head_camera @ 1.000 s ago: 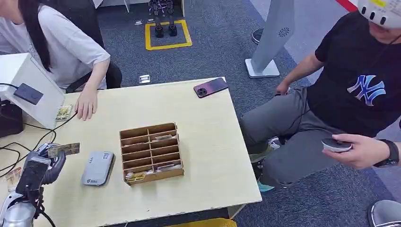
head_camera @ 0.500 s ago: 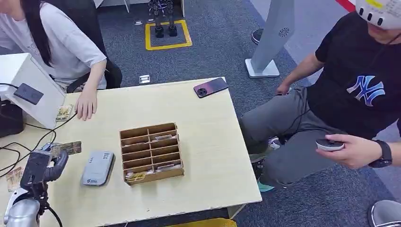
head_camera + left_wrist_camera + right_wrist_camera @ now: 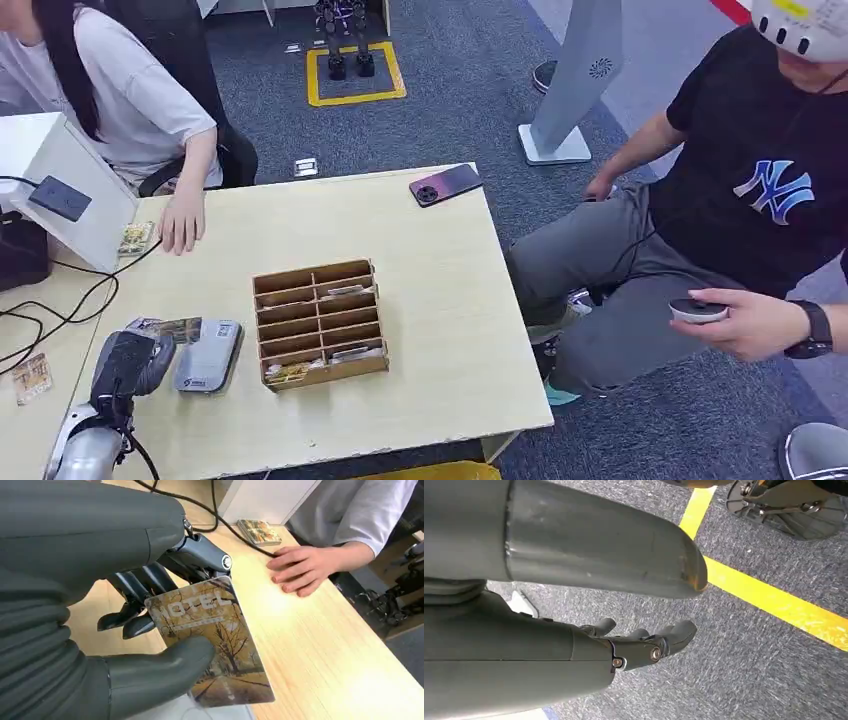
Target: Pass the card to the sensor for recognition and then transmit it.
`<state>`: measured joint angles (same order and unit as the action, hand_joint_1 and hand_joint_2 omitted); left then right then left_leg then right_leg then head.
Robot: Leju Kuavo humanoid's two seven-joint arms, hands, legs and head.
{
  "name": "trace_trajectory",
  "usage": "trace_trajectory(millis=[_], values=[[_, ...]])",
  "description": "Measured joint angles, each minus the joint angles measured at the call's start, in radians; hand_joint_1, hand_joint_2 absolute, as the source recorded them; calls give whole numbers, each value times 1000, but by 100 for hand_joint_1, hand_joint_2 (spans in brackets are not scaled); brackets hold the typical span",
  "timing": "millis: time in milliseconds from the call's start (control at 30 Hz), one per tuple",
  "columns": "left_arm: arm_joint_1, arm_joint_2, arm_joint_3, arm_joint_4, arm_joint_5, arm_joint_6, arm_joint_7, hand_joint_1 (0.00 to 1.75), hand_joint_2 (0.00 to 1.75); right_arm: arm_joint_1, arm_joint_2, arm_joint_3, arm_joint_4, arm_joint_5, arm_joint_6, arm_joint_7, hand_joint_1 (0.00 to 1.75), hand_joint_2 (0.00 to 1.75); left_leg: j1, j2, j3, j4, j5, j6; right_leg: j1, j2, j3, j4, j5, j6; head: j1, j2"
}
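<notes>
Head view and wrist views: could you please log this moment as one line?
left hand: holds hotel card | card: over grey sensor edge | right hand: open, hanging over carpet | handover: not yet done

Card (image 3: 215, 645) in left hand (image 3: 100, 605): glossy printed plastic look, glare seen. Hand shell matt grey, ribbed cover rubbery. Table (image 3: 420, 300) smooth pale wood grain. Organizer (image 3: 320, 322) beside card: raw brown board. Sensor (image 3: 207, 356): smooth grey plastic. Floor (image 3: 749, 655): rough carpet.

Wooden compartment organizer (image 3: 320, 322) mid-table, dark phone (image 3: 446, 184) at far edge, seated people – one resting a hand (image 3: 183, 220) on the table (image 3: 440, 300)
</notes>
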<state>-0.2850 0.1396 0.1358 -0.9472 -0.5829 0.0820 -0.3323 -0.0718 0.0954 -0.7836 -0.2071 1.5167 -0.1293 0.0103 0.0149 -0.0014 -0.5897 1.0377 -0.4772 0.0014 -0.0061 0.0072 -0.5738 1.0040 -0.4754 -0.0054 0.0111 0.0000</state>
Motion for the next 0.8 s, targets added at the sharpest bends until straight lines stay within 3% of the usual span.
trace_trajectory(millis=[600,800], values=[[10,0,0,9,-11,-25,2,175,175,1,0,-11,0,0,-1,0,0,0,0,0,0,0,0,0,0,0,0,0,0,0,0,0],[11,0,-1,23,-75,24,16,175,175,1,0,-15,0,7,-1,-2,0,0,0,0,0,0,0,0,0,0,0,0,0,0,0,0]])
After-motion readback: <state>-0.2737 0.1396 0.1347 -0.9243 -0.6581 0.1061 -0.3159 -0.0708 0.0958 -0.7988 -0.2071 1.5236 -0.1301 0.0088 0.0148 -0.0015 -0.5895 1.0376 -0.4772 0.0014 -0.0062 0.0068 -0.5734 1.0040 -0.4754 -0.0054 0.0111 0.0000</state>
